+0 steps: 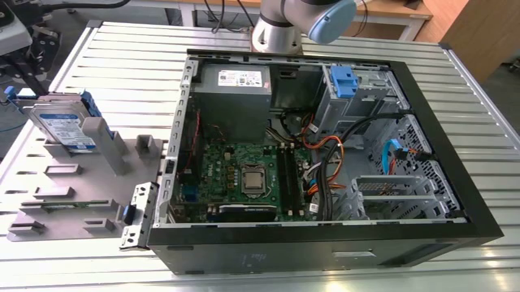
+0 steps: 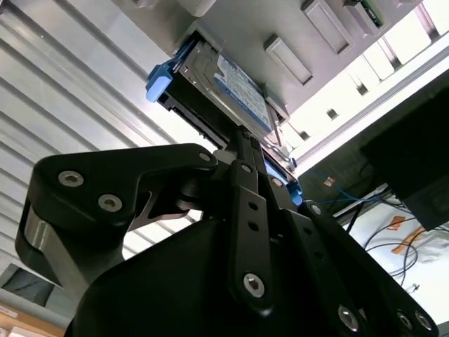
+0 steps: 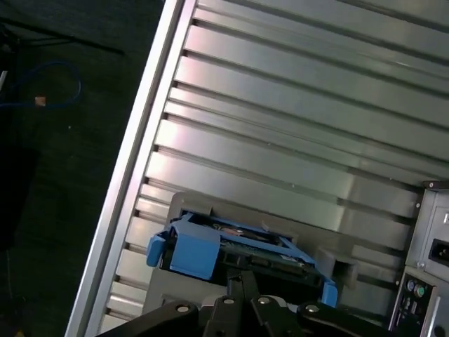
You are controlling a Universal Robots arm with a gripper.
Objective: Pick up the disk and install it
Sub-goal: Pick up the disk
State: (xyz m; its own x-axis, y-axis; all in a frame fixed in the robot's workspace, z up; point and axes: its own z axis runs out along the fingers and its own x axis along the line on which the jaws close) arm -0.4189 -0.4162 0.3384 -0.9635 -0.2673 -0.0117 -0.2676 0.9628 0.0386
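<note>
The disk point(image 1: 63, 125) stands on edge in a slot of the grey fixture plate point(image 1: 81, 201) at the exterior view's left. It is silver-grey with a blue-and-white label and blue carrier rails. My gripper point(image 1: 33, 58) hangs dark just above and behind it. In both wrist views the disk point(image 2: 231, 91) point(image 3: 231, 249) lies right in front of the fingertips, blue handle showing. The gripper point(image 2: 243, 140) point(image 3: 240, 277) looks shut, its thin fingers side by side at the disk's edge. I cannot tell whether they touch it.
An open black computer case point(image 1: 439, 140) lies on the ribbed metal table point(image 1: 122, 55). It holds a green motherboard point(image 1: 243, 176), a grey power-supply box point(image 1: 235, 85), cables, and a drive cage with a blue bracket point(image 1: 344, 82). The table edge is close beside the fixture.
</note>
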